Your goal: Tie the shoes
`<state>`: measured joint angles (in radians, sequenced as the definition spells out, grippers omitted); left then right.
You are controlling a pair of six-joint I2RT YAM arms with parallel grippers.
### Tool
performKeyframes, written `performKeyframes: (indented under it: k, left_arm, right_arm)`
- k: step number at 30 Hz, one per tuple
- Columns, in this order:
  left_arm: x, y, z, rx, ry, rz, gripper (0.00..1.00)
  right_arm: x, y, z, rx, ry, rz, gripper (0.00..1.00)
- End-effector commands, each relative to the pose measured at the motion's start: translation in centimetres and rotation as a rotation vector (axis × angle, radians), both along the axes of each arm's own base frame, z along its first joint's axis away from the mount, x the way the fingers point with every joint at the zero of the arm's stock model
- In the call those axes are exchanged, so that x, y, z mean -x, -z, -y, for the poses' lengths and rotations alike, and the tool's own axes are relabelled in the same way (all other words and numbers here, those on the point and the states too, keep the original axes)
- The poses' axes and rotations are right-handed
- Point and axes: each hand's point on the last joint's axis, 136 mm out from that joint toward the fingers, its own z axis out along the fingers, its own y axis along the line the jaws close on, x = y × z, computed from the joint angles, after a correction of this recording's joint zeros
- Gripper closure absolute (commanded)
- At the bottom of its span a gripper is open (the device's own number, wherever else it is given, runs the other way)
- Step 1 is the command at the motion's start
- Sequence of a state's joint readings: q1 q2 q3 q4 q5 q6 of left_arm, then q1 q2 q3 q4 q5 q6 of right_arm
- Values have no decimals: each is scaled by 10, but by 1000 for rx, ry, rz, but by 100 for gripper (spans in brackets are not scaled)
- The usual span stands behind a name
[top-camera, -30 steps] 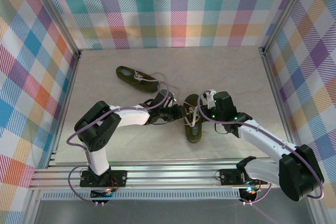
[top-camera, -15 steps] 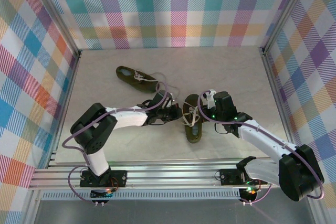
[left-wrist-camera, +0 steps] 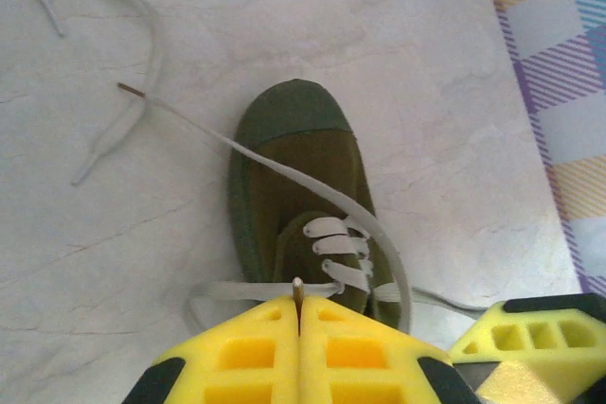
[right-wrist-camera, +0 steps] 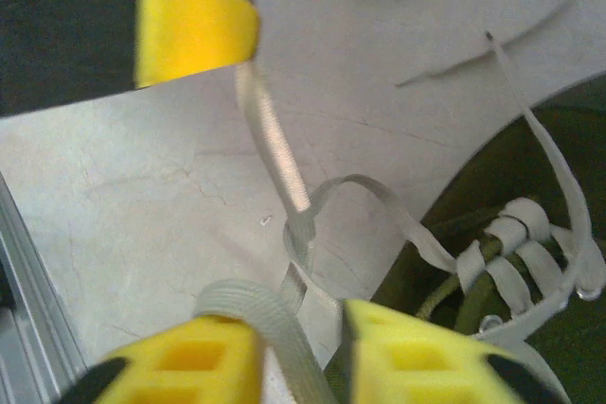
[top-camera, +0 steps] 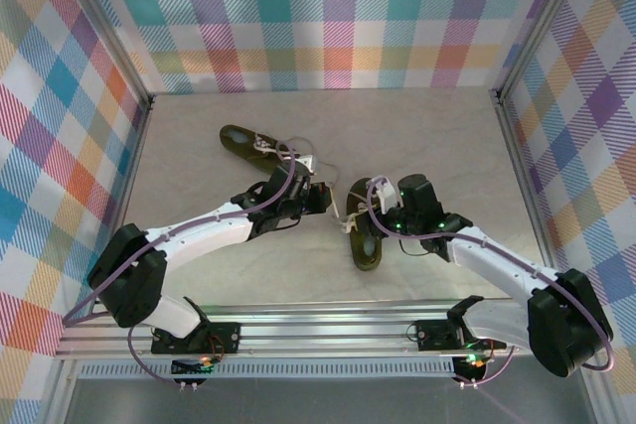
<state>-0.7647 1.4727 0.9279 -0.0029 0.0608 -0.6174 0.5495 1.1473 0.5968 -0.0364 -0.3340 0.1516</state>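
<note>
We are seeing the table (top-camera: 447, 146) with the far shoe (top-camera: 243, 143) lying at 10 o'clock from its middle. The near shoe (top-camera: 364, 245) is lying at 5 o'clock, between both arms. We are reading the step as cinching a first knot on the near shoe.

The left gripper (left-wrist-camera: 298, 307) is pinching a lace (right-wrist-camera: 270, 130), pads pressed together on its tip. The right gripper (right-wrist-camera: 301, 352) is sitting with fingers apart and a lace band lying in the gap; we are not calling that a firm hold.

To do this well, we are thinking the left should be pulling toward 10 o'clock with its strand taut. Meanwhile the right should be closing on its band and drawing toward 4 o'clock, low over the table. That way the small loop (right-wrist-camera: 365, 184) is tightening without the shoe dragging.

The right wrist view is giving us the loop and crossing beside the eyelets; from the top that detail is too small to read. The left wrist view is adding the toe and a slack lace end (left-wrist-camera: 114, 130) at 10 o'clock.
</note>
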Motion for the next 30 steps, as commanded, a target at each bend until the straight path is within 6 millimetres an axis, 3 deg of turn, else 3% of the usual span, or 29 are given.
performKeyframes:
  k: [1,8,12,16,20,25,30]
  left_arm:
    - [1,-16,-4,-32,9,57,100]
    - [10,-18,-4,-9,53,82,100]
    - [24,-21,1,20,137,108,100]
    - [36,-12,-2,-4,178,104,100]
    - [42,-5,-7,-17,180,97,100]
    - [42,-6,-14,-16,151,111,100]
    - [41,-5,-25,-32,104,121,100]
  right_arm:
    - [-10,-28,-1,-37,29,92,57]
    - [-37,-38,55,30,401,188,42]
    - [-46,-36,77,97,540,152,41]
    - [-49,-23,56,183,438,15,44]
    - [-53,6,37,326,321,-139,45]
    - [-67,21,16,442,217,-172,45]
    - [-91,41,-6,639,71,-95,46]
